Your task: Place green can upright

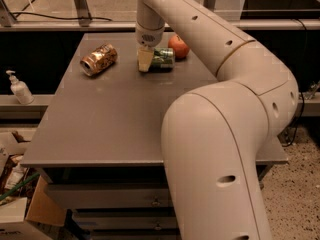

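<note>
Green can (164, 58) lies on its side at the far part of the table (115, 119), its length running left to right, so the job of standing it up is not yet done. A red-orange fruit (178, 47) sits just beside it on the right and a little farther back. My gripper (145, 60) hangs down at the can's left end, close enough that from this view the two overlap, but whether I have closed on it or only stand against it I cannot tell. A copper-coloured can (98, 59), also lying down, rests well apart to the left and is not my concern. As I judge it, the reach is made, and what is left is the main part: a sure hold, a turn to bring the silver top upward, setting the base flat on the table, and letting go without tipping it.
</note>
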